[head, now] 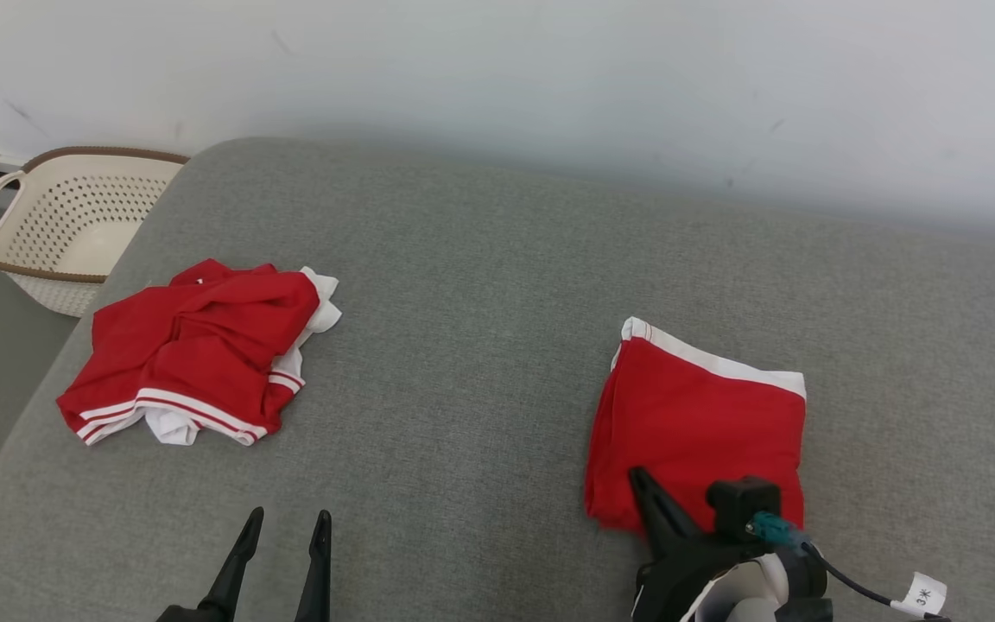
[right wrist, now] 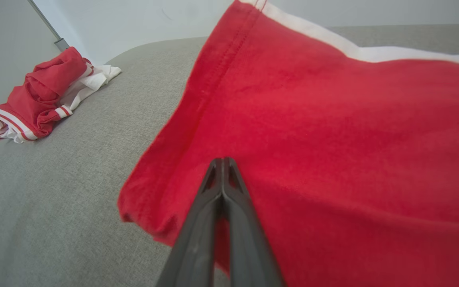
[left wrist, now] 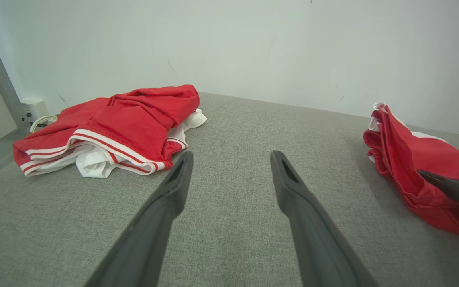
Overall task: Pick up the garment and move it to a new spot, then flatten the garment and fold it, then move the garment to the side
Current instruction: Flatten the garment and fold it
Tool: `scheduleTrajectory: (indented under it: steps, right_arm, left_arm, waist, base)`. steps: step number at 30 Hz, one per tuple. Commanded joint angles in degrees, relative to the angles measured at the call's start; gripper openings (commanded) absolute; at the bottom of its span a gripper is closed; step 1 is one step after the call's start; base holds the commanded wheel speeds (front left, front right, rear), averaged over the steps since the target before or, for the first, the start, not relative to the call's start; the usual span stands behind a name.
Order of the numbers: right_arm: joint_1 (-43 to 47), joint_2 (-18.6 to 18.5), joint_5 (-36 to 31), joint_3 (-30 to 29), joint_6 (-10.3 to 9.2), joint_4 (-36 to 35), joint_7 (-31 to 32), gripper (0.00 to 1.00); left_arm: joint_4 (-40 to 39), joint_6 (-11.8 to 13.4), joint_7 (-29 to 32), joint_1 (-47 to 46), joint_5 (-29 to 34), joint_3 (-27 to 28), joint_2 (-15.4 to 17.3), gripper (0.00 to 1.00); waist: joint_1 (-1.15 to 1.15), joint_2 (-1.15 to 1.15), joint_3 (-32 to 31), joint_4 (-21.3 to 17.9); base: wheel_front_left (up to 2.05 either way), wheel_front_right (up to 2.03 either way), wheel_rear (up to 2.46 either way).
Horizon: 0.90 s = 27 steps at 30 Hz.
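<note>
The right gripper (right wrist: 222, 159) is moving with its fingers pressed together, tips pinching the near corner of the folded red garment (head: 705, 423), which is stretching ahead of those jaws, its white-banded edge lying at the far end. The left gripper (head: 288, 517) is holding its jaws wide over the grey cushion (head: 480, 302), a crumpled red-and-white garment (head: 195, 345) lying ahead and left of them. Beyond that, a perforated cream basket (head: 74, 216) is showing its pale floor.

Grey fabric-covered table (head: 480, 285): broad bare lane down the middle. Obstacles: crumpled red-and-white garment (head: 195, 350) at left; folded red garment with white band (head: 705, 415) at right; perforated cream basket (head: 74, 229) beyond the left edge.
</note>
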Motion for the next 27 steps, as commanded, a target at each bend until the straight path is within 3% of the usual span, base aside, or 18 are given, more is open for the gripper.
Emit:
scheduleTrajectory:
  steps: [1, 6, 11, 16, 27]
  right_arm:
    - [-0.3, 0.2, 1.2, 1.1, 0.01, 0.5, -0.1, 0.00]
    - [-0.4, 0.2, 5.6, 6.0, 0.01, -0.3, -0.1, 0.00]
    - [-1.2, 0.2, 7.5, 7.2, 0.01, -2.3, -0.1, 0.00]
    - [-1.1, -0.6, 6.9, 3.9, 0.01, -6.4, -0.1, 0.00]
    - [1.3, -5.9, 2.5, -8.4, 0.01, -12.7, -0.1, 0.00]
  left_arm:
    - [0.3, -0.1, -0.2, 0.0, 0.1, 0.0, 0.0, 1.00]
    - [0.2, 0.1, -0.2, 0.3, 0.1, 0.5, 0.0, 1.00]
    - [-0.3, 0.6, -0.2, 1.2, -0.3, 1.1, 0.0, 1.00]
    - [-0.7, 1.1, -0.2, 1.4, -0.9, 1.0, 0.0, 1.00]
    - [-1.5, 1.7, -0.2, 2.8, -1.2, 1.5, 0.0, 1.00]
  waist:
    - [0.00, 0.00, -0.1, 0.7]
    - [0.00, 0.00, -0.2, 1.0]
    - [0.00, 0.00, -0.4, -0.3]
    - [0.00, 0.00, -0.7, -2.4]
    - [0.00, 0.00, -2.1, -6.2]
  base:
    - [0.00, 0.00, 0.00]
    - [0.00, 0.00, 0.00]
    - [0.00, 0.00, 0.00]
    - [0.00, 0.00, 0.00]
    - [0.00, 0.00, 0.00]
